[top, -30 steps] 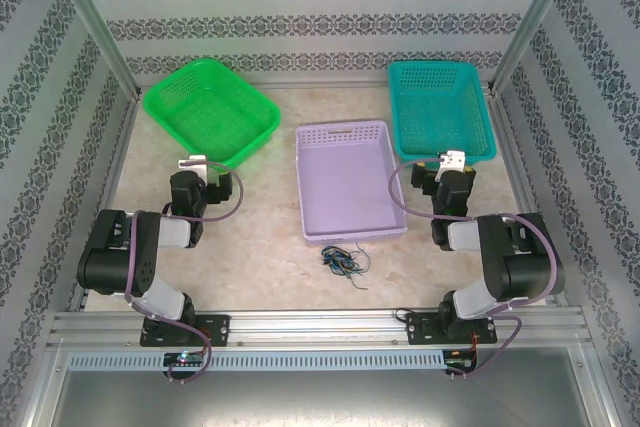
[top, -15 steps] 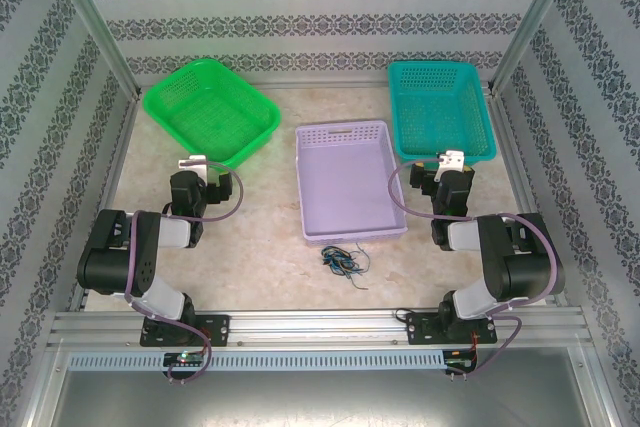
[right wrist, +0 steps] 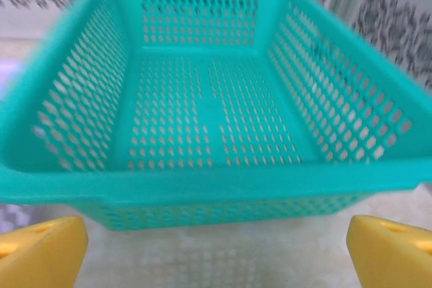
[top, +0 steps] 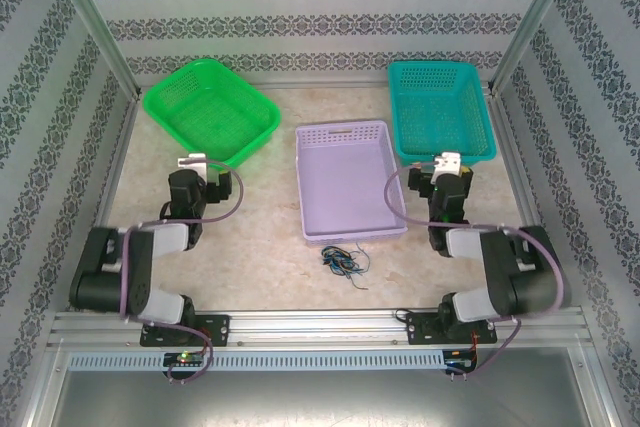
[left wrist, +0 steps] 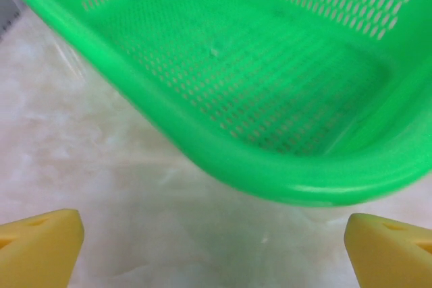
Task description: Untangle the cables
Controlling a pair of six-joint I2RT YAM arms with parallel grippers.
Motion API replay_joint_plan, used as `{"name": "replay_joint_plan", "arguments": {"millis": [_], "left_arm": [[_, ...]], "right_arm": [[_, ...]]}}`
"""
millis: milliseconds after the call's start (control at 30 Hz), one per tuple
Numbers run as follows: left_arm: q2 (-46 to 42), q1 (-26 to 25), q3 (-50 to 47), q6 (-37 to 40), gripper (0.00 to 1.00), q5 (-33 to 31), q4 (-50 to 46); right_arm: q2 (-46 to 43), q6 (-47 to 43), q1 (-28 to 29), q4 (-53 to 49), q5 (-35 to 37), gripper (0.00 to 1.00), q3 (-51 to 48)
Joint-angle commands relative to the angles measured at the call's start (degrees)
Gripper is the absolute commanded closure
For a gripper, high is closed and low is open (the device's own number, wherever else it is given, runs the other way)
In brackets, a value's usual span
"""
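Note:
The cables (top: 343,260) lie as one small tangled clump of dark, blue and tan threads on the table, just in front of the purple tray. My left gripper (top: 192,163) hovers by the green basket's near corner, far left of the clump; its yellow pads (left wrist: 40,247) stand wide apart with only bare table between them. My right gripper (top: 449,160) sits at the teal basket's near rim, up and right of the clump. Its yellow pads (right wrist: 388,251) are likewise spread wide and hold nothing.
A green basket (top: 210,110) stands at the back left, a teal basket (top: 440,109) at the back right, a shallow purple tray (top: 347,182) between them. Metal frame posts and patterned walls close in the sides. A rail runs along the near edge.
Both arms have shifted: the left arm's lower body swung outward and down to the left, the right arm's elbow moved right and lower. The cables have not moved.

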Motion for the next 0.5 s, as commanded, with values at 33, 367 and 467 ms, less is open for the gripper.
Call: {"name": "replay_joint_plan", "arguments": {"millis": [33,367,467], "left_arm": [[-18.6,-1.1,0.7,-1.3,0.00,-6.1,-10.1],[-34.6,-1.1,24.8,-44.1,0.01,-20.4,-62.3],[-30.8,-0.7,29.7,-45.2,0.00,-9.0,-66.6]], "right_arm": [[-13.4,-5.5,6.4,-2.0,15.2,0.02,1.1],[-37.6,40.5,11.7,-62.8,7.0,0.02,29.0],[-31.5,44.3,17.0,-88.7,-0.9,0.02,40.6]]}}
